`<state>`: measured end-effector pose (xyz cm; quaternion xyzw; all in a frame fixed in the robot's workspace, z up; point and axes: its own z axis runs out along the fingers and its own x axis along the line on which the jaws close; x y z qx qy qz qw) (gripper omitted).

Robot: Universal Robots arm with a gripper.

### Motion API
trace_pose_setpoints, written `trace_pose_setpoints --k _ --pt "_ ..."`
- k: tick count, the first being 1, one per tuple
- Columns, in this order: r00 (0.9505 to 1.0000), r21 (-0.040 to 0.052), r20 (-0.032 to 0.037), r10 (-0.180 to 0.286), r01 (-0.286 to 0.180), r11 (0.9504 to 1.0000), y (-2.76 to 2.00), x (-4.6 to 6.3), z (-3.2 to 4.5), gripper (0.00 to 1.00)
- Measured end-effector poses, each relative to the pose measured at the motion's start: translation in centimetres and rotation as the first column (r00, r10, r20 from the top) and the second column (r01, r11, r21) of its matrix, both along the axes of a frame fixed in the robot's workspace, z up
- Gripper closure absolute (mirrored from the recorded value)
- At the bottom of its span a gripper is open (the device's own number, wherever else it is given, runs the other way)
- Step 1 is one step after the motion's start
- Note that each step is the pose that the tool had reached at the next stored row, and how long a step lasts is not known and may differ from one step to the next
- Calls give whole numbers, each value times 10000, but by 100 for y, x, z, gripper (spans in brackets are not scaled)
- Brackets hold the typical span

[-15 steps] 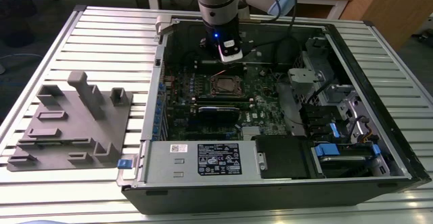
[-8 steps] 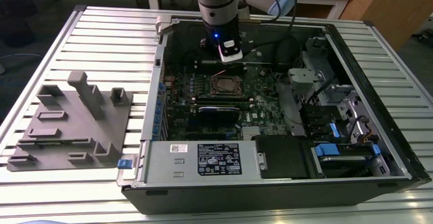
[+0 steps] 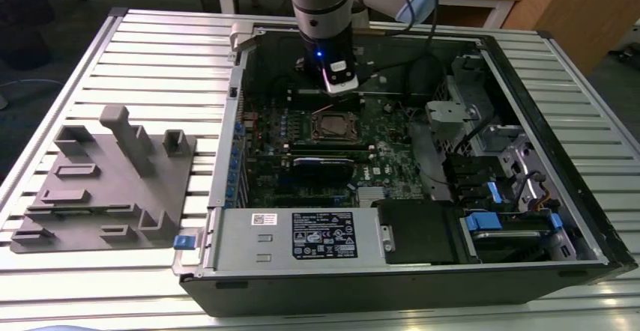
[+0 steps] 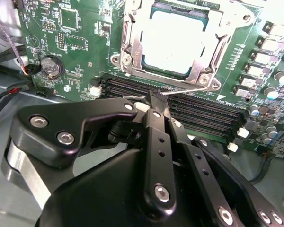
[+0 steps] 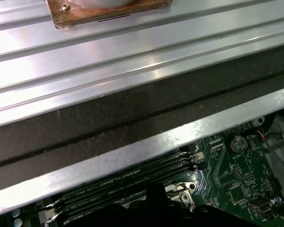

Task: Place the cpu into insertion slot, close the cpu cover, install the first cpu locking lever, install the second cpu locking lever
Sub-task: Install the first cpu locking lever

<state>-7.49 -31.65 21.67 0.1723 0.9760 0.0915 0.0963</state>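
Green circuit board (image 4: 85, 42) carries the pale silvery cpu (image 4: 180, 40) under its silvery frame cover (image 4: 132, 52) (lowered); black gripper (image 4: 156, 101) pinched closed on a thin wire lever (image 4: 189, 91).

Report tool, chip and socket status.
Black tool shut, tips at thin wire locking lever. Silvery-grey square cpu seated in the socket, silvery metal frame cover down around it. Nothing in the way.

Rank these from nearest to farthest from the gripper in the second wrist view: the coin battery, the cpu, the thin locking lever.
1. Thin locking lever: at the tips of the gripper, along the socket's near edge.
2. Cpu: beyond the lever, seated under the cpu cover.
3. Coin battery: off to the side on the green board.
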Motion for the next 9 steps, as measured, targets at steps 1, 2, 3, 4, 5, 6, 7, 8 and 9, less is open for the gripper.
trace_pose_setpoints --k 1,2,3,4,5,6,7,8,9 --pt "10000 2 0 -17 17 10000 3 0 -3 89" --pt "10000 2 1 -50 50 10000 7 0 -5 89" --pt "10000 3 1 -86 86 10000 11 -1 -7 89" --pt "9999 3 1 -119 119 9999 17 -2 -8 89" --pt "9999 2 1 -153 153 9999 22 -3 -10 89" --pt "9998 3 1 -176 176 9998 25 -4 -11 89" --pt "9998 2 1 -193 193 9998 25 -4 -12 89" --pt "9998 2 1 -208 208 9998 26 -5 -14 89" --pt "9997 3 1 -227 227 9997 28 -6 -16 89"
